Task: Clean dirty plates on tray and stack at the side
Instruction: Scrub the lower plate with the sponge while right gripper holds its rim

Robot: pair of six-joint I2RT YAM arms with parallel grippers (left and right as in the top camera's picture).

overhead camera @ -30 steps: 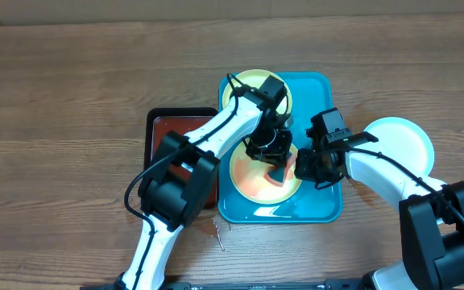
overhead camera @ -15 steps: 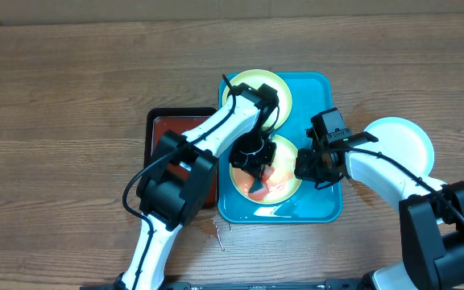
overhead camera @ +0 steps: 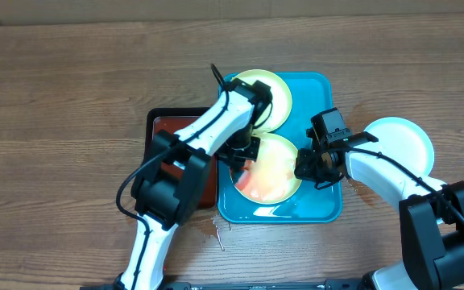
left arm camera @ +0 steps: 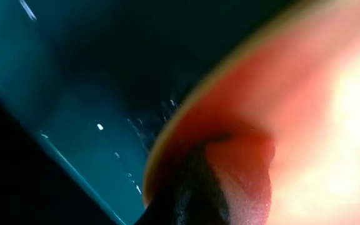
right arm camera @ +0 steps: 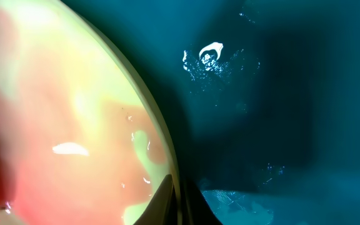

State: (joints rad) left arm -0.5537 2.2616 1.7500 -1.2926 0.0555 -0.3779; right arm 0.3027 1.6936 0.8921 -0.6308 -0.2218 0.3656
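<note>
Progress looks about a third through: the blue-rimmed plate [overhead camera: 401, 141] sits clean on the desk [overhead camera: 71, 97] just right of the tray [overhead camera: 316, 97], while two yellow-green ones remain inside it. I judge the smeared plate [overhead camera: 272, 165], at the tray's near end, to be mid-wipe, with red-orange sauce across it. The second plate [overhead camera: 274, 90], at the far end, waits partly under my left arm. My left gripper [overhead camera: 242, 159] reaches down at the smeared plate's left rim, jaws together, and I cannot tell what they hold. My right gripper [overhead camera: 306, 165] comes in from the tray's right side, jaws clamped on the smeared plate's right rim.
</note>
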